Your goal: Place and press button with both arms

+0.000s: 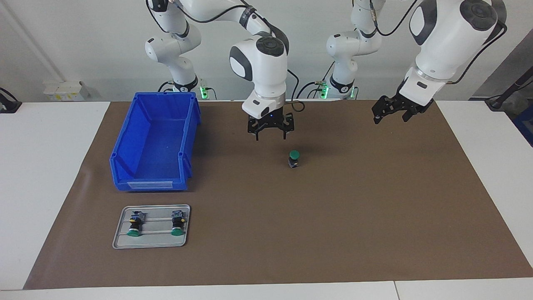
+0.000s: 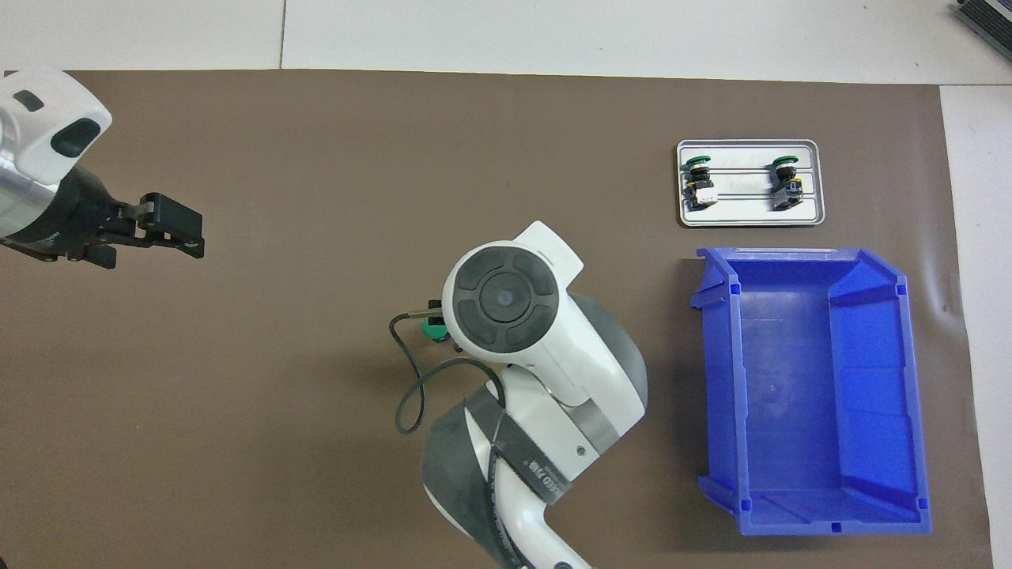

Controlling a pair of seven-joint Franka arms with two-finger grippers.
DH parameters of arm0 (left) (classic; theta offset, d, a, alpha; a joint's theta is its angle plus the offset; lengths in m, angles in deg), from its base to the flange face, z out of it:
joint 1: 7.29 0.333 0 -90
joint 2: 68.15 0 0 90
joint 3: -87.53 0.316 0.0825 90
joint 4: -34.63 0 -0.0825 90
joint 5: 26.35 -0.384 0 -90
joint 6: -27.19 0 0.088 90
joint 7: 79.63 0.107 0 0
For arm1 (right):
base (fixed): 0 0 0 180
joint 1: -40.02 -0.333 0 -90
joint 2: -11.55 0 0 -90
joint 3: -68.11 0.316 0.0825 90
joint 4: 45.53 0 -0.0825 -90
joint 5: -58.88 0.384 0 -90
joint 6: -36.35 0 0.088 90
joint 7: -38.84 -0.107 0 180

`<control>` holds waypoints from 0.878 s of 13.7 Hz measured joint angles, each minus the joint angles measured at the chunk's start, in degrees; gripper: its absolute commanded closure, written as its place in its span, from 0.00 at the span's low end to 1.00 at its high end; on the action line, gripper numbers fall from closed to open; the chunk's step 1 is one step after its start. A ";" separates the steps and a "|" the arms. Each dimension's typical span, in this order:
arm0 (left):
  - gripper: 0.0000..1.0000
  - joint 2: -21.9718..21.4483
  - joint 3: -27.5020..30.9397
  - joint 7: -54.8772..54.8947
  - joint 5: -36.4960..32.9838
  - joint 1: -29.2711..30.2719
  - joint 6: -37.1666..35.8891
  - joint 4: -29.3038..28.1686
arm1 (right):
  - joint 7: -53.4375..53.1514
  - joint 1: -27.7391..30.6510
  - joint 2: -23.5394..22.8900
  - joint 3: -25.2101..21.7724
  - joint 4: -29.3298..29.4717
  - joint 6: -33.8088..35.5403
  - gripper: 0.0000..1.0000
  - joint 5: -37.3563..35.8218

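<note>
We note a matte brown mat [image 1: 291,233] laid over the white table [image 1: 41,175], flat and faintly creased along its edges.

The button [image 1: 294,158] stands upright near the mat's middle: a round green cap above a dark barrel and a small blocky base. We see it apart from everything else, touched by nothing. From overhead only a sliver of its green cap [image 2: 432,330] shows beside the right arm's wrist housing.

The right gripper [image 1: 270,134] hangs above the mat close to the button, toward the blue bin's side of it, pointing down. We see its black fingers spread wide, with nothing between them. The white wrist above it is smooth and rounded, with a black cable looping off.

The left gripper [image 1: 393,117] hangs over the mat toward the left arm's end of the table, well apart from the button. We see its jaws standing wide and holding nothing; overhead its black fingers [image 2: 170,225] jut out flat.

A blue plastic bin [image 1: 155,141], glossy, open-topped, with sloped walls, sits toward the right arm's end. Farther from the robots than the bin lies a shallow grey metal tray [image 1: 150,243] with rounded corners and ribbed grooves. On it two more buttons [image 1: 134,223] lie on their sides, side by side, green caps pointing away from the robots.
</note>
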 measured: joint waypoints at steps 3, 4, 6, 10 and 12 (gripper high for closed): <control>0.00 -0.31 -0.02 1.48 0.95 1.11 1.49 -1.97 | -0.78 -3.34 -4.82 -0.03 0.53 -5.41 0.00 -0.12; 0.00 -0.56 -0.08 1.48 0.95 1.11 1.90 -2.67 | -0.79 -4.41 -7.07 -0.05 1.19 -7.34 0.00 -0.17; 0.00 -1.40 -0.16 1.55 -0.25 1.11 3.35 -4.64 | -1.15 -6.09 -11.41 -0.09 2.41 -10.98 0.00 -1.29; 0.00 -3.00 -0.19 1.66 -1.52 1.15 4.98 -7.31 | -0.84 -6.26 -13.30 -0.31 2.60 -11.70 0.00 -3.42; 0.00 -3.18 -0.14 1.67 -1.55 1.30 6.04 -7.54 | -0.52 -6.26 -13.33 -0.33 2.16 -11.76 0.00 -3.97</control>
